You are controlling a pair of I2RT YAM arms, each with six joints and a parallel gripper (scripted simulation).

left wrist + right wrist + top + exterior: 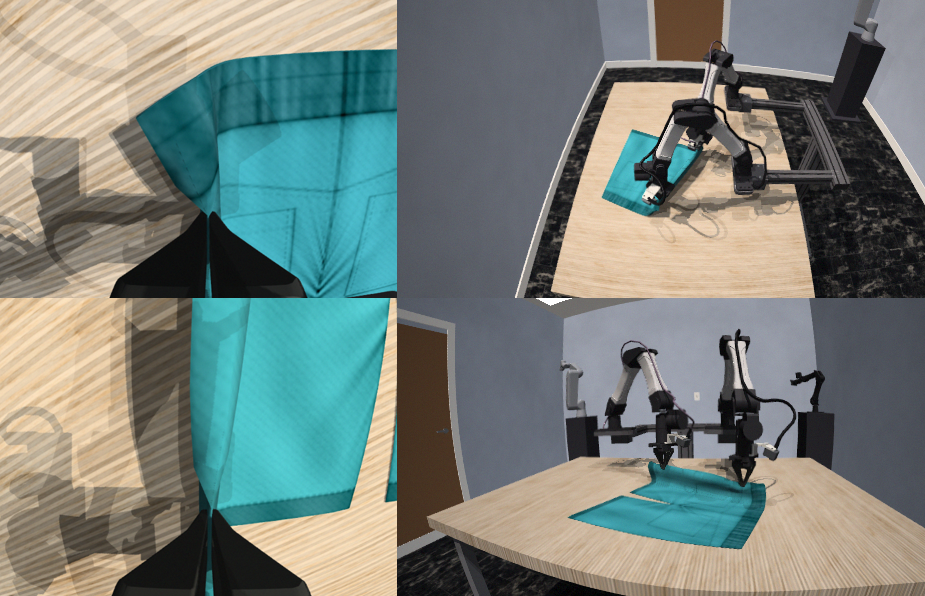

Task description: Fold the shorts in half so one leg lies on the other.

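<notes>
- my left gripper [743, 484] [207, 220] is closed on the raised outer edge of the teal shorts [624, 172] [697, 520] [263, 160] [298, 404], near the darker waistband [745, 525] [304, 89].
- my right gripper [663, 467] [209, 518] pinches the same edge by a leg hem [288, 502].
- the shorts lie on the wooden table [697, 250] [822, 538] [96, 64] [80, 394], far leg unheld, not yet folded in half.

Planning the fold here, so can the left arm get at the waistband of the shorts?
Probably yes: the left gripper pinches the cloth right beside the waistband, nothing between.
</notes>
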